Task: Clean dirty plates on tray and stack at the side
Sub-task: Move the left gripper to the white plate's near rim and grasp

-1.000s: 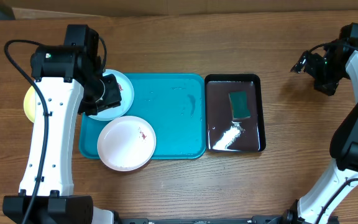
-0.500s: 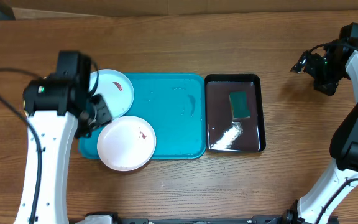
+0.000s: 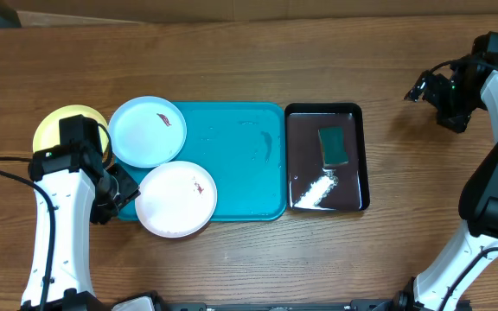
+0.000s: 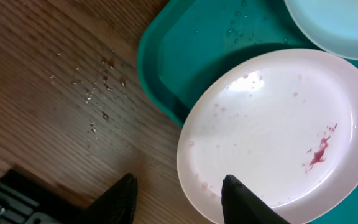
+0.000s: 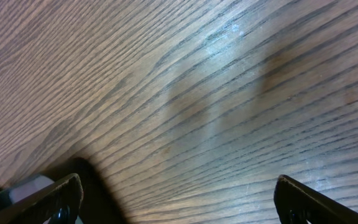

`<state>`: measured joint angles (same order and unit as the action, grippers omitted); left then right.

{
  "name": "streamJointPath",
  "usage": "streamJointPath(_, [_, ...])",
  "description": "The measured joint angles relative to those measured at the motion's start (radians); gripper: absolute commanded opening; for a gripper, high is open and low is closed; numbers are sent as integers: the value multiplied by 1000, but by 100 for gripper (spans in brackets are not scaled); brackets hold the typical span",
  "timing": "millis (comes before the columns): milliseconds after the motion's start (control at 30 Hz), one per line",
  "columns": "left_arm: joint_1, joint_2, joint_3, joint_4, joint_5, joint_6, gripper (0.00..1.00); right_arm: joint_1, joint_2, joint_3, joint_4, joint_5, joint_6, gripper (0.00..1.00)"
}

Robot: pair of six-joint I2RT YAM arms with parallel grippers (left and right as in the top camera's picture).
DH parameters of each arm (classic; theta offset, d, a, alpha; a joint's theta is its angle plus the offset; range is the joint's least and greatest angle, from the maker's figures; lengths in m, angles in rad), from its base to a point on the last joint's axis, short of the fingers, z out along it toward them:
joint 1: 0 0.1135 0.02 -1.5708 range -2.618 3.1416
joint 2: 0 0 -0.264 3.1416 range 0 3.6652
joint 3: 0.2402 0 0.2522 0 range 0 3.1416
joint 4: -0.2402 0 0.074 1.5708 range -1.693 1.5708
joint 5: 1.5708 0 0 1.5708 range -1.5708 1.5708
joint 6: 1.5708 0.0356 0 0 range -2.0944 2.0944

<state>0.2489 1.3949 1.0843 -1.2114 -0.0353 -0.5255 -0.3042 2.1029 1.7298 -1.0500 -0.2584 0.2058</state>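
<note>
We find bright, even light from above. Glare streaks the wet black tray (image 3: 316, 190), and a soft highlight sits on the white plate (image 4: 247, 87). In the right wrist view, faint shadows cross the counter (image 5: 216, 106). The left pincer (image 4: 178, 198) shows out of focus at the frame's bottom edge.

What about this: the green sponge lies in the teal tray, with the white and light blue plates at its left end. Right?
No. The overhead view shows the green sponge in the black tray. The white plate and light blue plate are at the teal tray's left end.

Grained wood table (image 3: 249, 69); smooth teal plastic tray (image 3: 240, 164); glossy black tray (image 3: 305, 151)
</note>
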Motion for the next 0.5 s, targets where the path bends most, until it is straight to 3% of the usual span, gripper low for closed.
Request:
streamJointPath(200, [1, 0, -46, 33, 36, 0, 43, 0, 0, 0, 0, 0, 0, 100])
streamJointPath(500, [1, 0, -57, 35, 63, 5, 46, 0, 0, 0, 0, 1, -1, 100])
